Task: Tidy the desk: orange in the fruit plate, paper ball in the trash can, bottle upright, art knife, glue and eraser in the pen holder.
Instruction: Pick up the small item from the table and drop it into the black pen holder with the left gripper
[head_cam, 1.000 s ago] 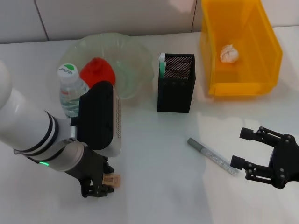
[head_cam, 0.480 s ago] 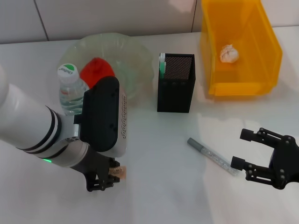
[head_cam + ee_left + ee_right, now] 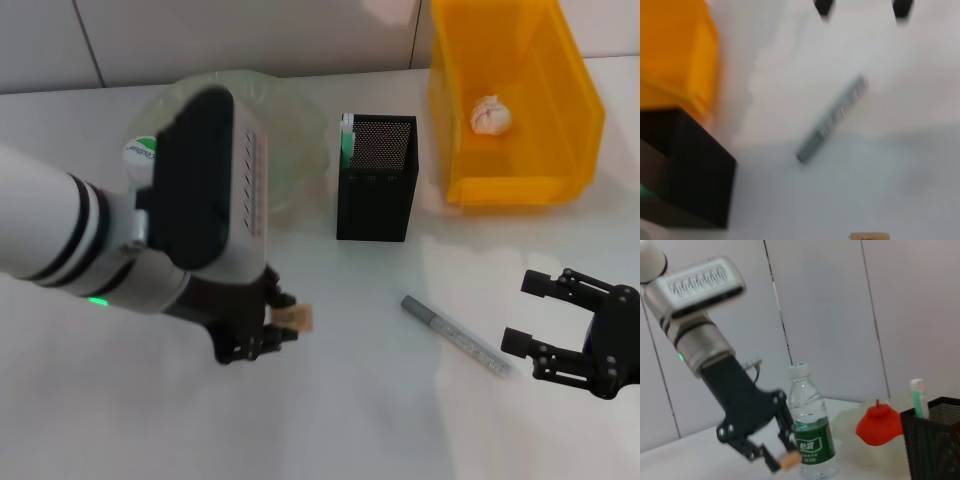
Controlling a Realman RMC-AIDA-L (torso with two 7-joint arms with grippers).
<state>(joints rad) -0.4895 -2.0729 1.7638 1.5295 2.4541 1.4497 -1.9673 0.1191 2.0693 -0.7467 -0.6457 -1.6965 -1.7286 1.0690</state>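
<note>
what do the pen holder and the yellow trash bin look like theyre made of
Pen holder: looks like black metal mesh with a matte finish, going by the fine grid of tiny holes across its walls.
Yellow trash bin: probably moulded plastic, smooth and slightly glossy; its walls are one even yellow with soft highlights.

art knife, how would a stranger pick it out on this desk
Start at the black mesh pen holder mid-desk. On the white table just in front, toward the open right gripper, lies the art knife: a thin grey stick, flat and diagonal, the only loose object lying there.
</note>
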